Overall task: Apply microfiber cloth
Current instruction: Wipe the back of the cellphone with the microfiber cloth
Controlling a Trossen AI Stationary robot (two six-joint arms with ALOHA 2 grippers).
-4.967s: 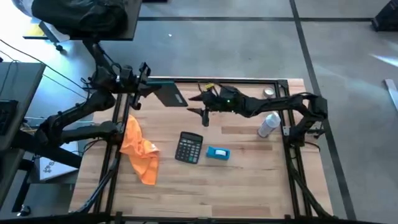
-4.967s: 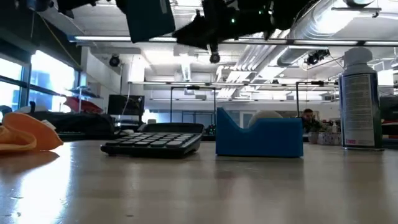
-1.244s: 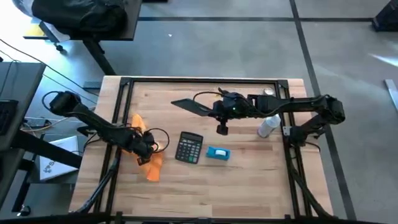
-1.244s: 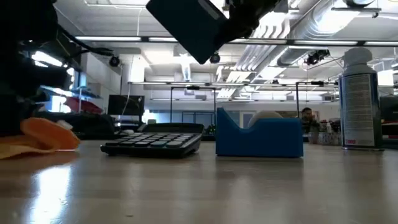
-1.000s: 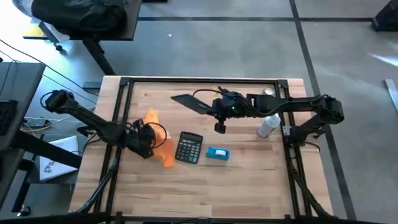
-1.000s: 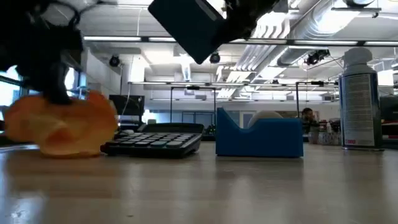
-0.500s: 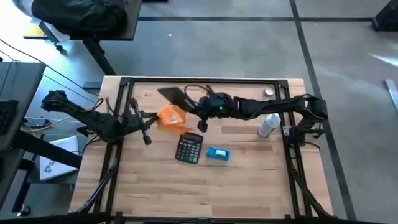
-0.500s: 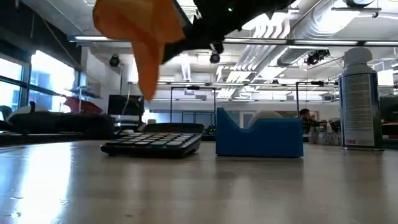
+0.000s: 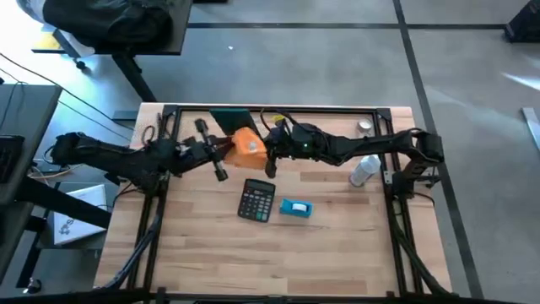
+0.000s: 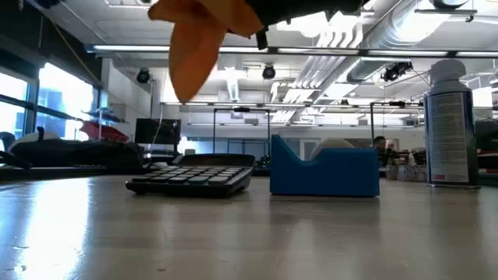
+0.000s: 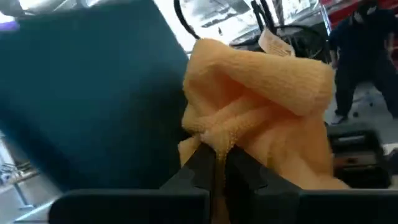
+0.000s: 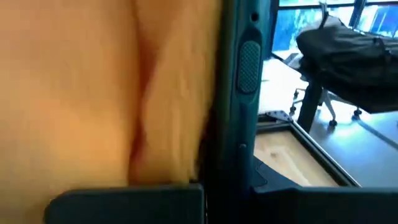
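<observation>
Orange microfiber cloth (image 9: 247, 149) was held up over the far part of the wooden table (image 9: 337, 245) in the high view, between the two arms. The left gripper (image 9: 221, 149) touched it from the left, and the right gripper (image 9: 272, 150) held the teal slab (image 9: 228, 119) just beside it. A black calculator (image 9: 256, 201) and a blue box (image 9: 295, 208) lay nearer.

From the low view, the cloth (image 10: 198, 43) hung well above the calculator (image 10: 193, 177) — a spray can (image 10: 448, 128) stood at the right.

The left wrist view showed the fingers (image 11: 200, 165) pinched closed on the cloth (image 11: 261, 118), the slab (image 11: 81, 99) behind it.

On the right wrist view, the cloth (image 12: 93, 93) lay against the slab (image 12: 239, 93); the right gripper's own fingers I cannot tell.
</observation>
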